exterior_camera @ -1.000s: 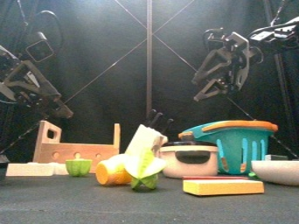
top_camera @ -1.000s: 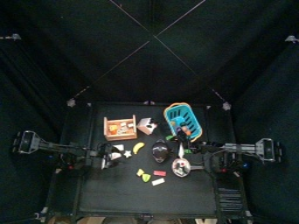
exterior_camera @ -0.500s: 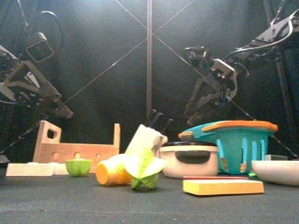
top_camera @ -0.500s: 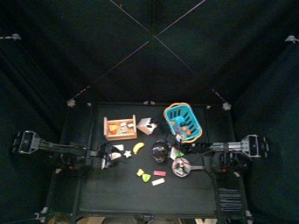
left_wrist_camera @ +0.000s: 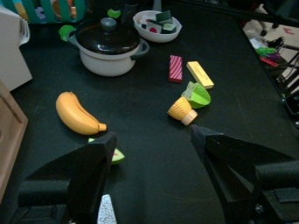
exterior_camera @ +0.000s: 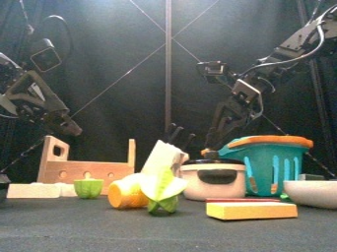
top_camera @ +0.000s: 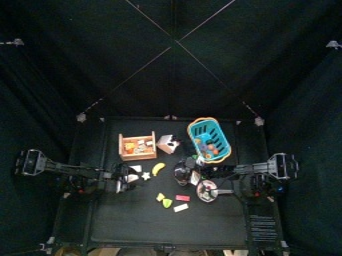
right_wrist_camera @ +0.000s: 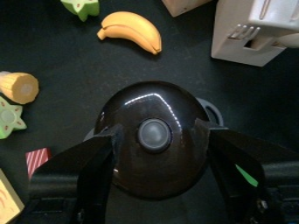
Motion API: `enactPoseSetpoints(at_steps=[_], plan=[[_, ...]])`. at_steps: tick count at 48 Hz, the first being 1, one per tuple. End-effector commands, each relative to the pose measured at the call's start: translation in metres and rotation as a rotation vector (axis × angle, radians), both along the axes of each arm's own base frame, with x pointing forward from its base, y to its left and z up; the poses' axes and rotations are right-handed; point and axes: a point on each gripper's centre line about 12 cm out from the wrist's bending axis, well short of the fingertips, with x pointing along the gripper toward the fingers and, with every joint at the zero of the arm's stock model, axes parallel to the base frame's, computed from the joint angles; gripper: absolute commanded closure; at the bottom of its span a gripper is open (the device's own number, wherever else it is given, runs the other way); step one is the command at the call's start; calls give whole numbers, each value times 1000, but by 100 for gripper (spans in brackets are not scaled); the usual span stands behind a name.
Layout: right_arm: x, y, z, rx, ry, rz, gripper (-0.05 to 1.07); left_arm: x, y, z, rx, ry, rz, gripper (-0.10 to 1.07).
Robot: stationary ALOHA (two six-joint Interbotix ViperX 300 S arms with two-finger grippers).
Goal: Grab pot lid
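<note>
The pot lid (right_wrist_camera: 149, 103) is seen on the pot (exterior_camera: 211, 183), near the middle of the table (exterior_camera: 66, 224), with its knob (right_wrist_camera: 152, 133) upright in the middle. The right hand (exterior_camera: 215, 131) is held above it, opened wide, and should be lowered straight so that the knob is taken centrally. The left hand (left_wrist_camera: 152, 140) is parked open, well apart.

On the black table (exterior_camera: 53, 228) we list: a teal basket (exterior_camera: 267, 157) with an orange rim at the right; a wooden rack (exterior_camera: 82, 164) at the left; a banana (right_wrist_camera: 132, 30) lying flat near a white carton (exterior_camera: 160, 165); a yellow block (exterior_camera: 251, 210) at the front, just beside a red bar (left_wrist_camera: 177, 67); a white bowl (exterior_camera: 313, 191) at the far right edge; and a small green piece (exterior_camera: 89, 187) before the rack. We count black curtains (top_camera: 80, 60) all around.
</note>
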Motion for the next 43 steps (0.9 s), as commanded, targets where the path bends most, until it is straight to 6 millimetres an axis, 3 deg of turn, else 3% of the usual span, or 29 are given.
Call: enactPoseSetpoints(at_steps=[1,43], plan=[[5,0,9,-12,-22,-3,6,4,1,4,-1,-17,2,-2],[11,0,-4,-10,18,-6,7,3,1,3,-3,-12,5,-2]])
